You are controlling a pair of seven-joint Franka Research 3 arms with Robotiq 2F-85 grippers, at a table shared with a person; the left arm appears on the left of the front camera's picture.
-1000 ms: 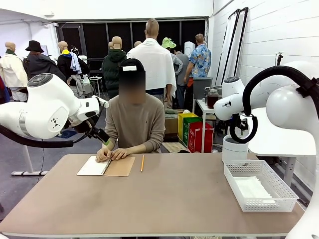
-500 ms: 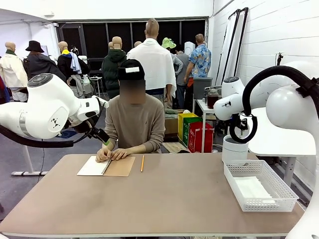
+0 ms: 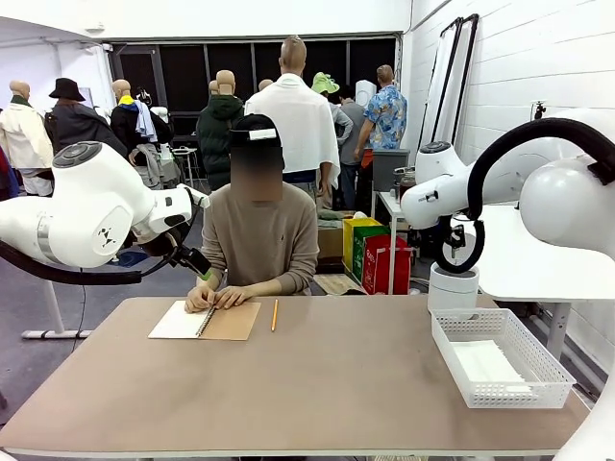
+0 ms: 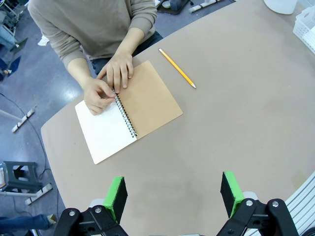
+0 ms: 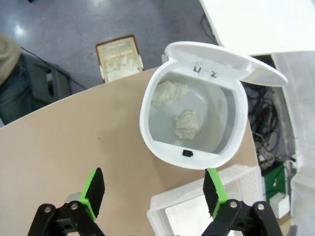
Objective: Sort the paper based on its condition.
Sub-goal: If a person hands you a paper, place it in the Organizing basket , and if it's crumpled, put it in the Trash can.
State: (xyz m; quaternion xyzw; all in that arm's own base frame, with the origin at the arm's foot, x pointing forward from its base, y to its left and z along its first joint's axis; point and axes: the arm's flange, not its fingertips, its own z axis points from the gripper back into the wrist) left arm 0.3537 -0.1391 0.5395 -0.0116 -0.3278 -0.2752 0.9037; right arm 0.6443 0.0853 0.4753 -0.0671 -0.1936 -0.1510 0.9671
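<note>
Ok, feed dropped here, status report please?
Left gripper open, empty, above table. Right gripper open, empty, over bin holding crumpled paper. Flat paper in basket. Person's hands on notebook.

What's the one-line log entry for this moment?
left gripper: open, above table | right gripper: open, over bin | bin: two crumpled papers | person: hands on notebook

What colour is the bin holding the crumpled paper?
White bin, clearest in the right wrist view.
</note>
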